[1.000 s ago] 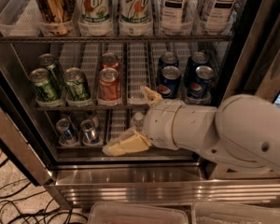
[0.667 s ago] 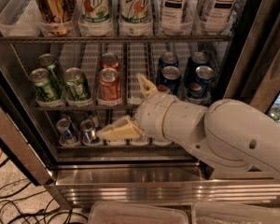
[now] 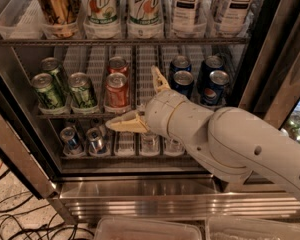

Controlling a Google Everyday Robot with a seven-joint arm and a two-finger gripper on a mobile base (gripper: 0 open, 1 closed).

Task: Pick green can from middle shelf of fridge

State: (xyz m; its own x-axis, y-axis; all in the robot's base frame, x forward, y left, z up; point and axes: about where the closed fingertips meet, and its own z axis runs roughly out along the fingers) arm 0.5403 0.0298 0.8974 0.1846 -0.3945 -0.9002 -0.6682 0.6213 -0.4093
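Note:
The fridge (image 3: 155, 193) stands open in front of me. On its middle shelf (image 3: 90, 115), three green cans stand at the left: two in front (image 3: 48, 91) (image 3: 83, 90) and one behind (image 3: 53, 69). My gripper (image 3: 138, 101) is open and empty in front of the shelf's centre. One cream finger (image 3: 159, 79) points up in the empty lane. The other finger (image 3: 123, 124) points left below the front red can (image 3: 117, 90). The gripper is right of the green cans and touches none of them.
A second red can (image 3: 118, 63) stands behind the first. Blue Pepsi cans (image 3: 216, 86) fill the right lanes. Tall bottles (image 3: 101, 6) stand on the rack above, small bottles (image 3: 96, 140) on the rack below. Clear bins (image 3: 150, 230) sit at the bottom; cables (image 3: 10, 219) lie on the floor.
My gripper has moved a short way and turned, staying at nearly the same height. The cans have not moved.

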